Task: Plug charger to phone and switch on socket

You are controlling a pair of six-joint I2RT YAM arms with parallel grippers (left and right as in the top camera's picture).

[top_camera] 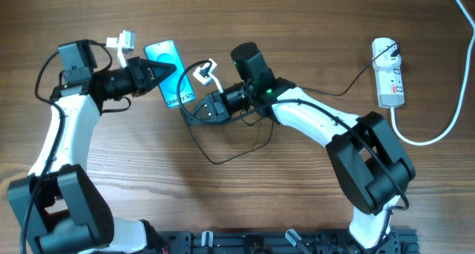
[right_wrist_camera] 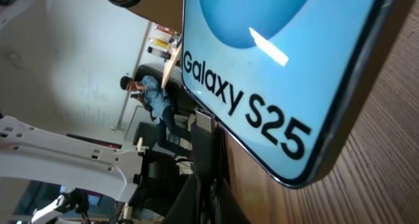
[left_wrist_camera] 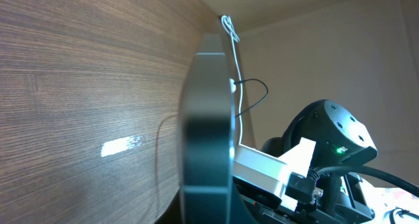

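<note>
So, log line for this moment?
left gripper over turquoise-screen flat phone; right gripper at its text end; thin black charger cable looped beside; grips unclear

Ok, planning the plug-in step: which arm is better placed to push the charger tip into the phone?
Right, probably. The right gripper sits at the text end of the phone, with the charger cable looping beside it. The left gripper lies across the phone's middle, better suited to steadying it.
</note>
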